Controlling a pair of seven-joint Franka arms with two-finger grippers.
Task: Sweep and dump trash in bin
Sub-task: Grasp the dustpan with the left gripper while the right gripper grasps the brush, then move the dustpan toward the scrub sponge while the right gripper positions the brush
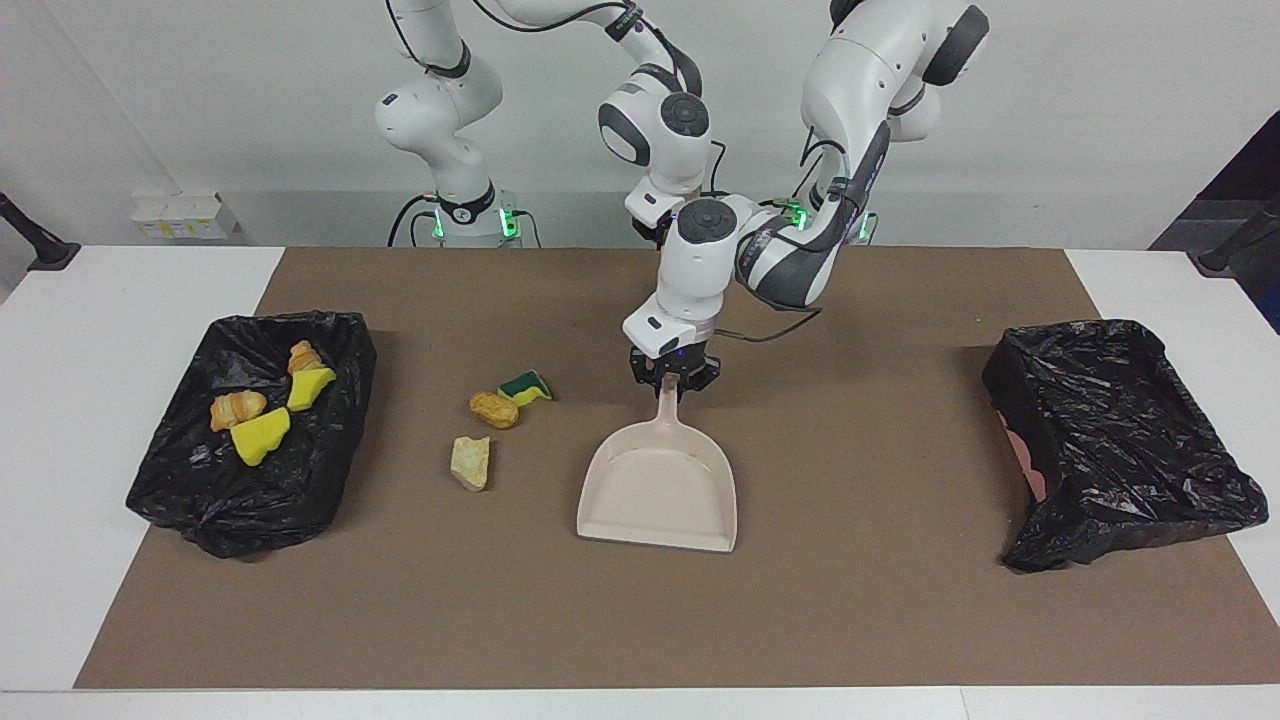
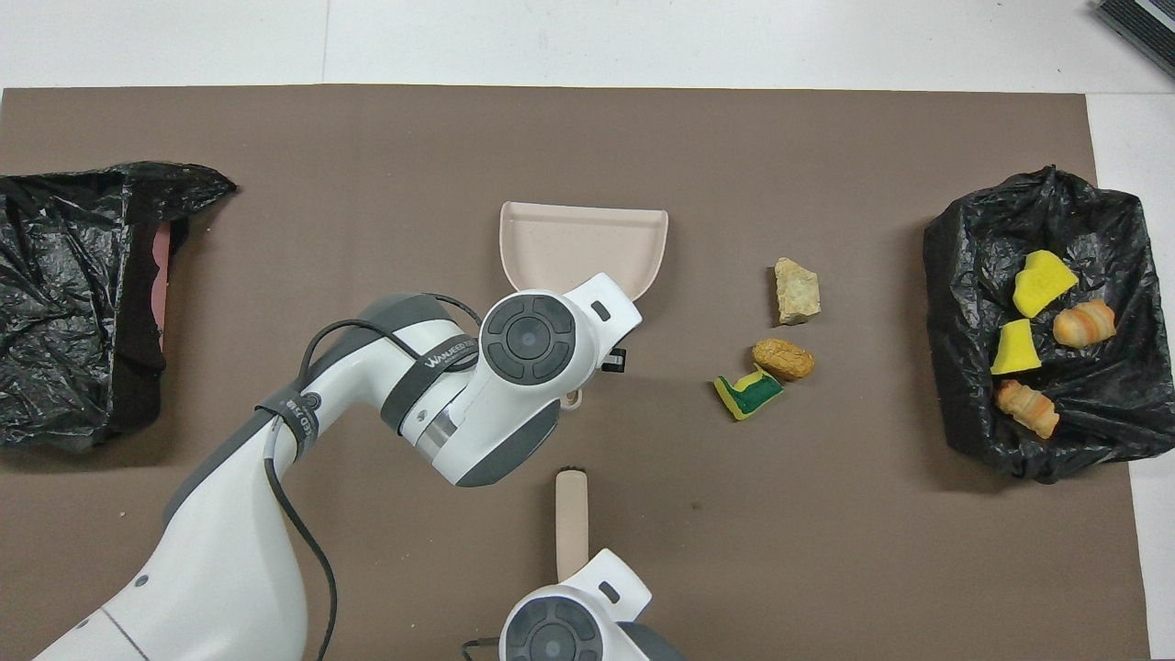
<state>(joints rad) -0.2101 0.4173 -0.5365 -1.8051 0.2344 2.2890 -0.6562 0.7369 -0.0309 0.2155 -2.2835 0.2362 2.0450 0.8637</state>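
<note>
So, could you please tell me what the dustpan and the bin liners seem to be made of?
The dustpan looks like moulded plastic: smooth, matte beige, with an even raised rim. The liners of the bin with scraps and the other bin look like thin black plastic film: crinkled, with glossy highlights.

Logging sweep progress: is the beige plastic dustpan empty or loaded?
Empty. The beige plastic dustpan shows only bare tray in both views, flat on the brown mat. The left gripper is on its handle.

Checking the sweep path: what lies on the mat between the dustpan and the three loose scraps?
Nothing: bare mat separates the dustpan from the beige chunk, bread lump and green-and-yellow sponge, clearest in the overhead view.
</note>
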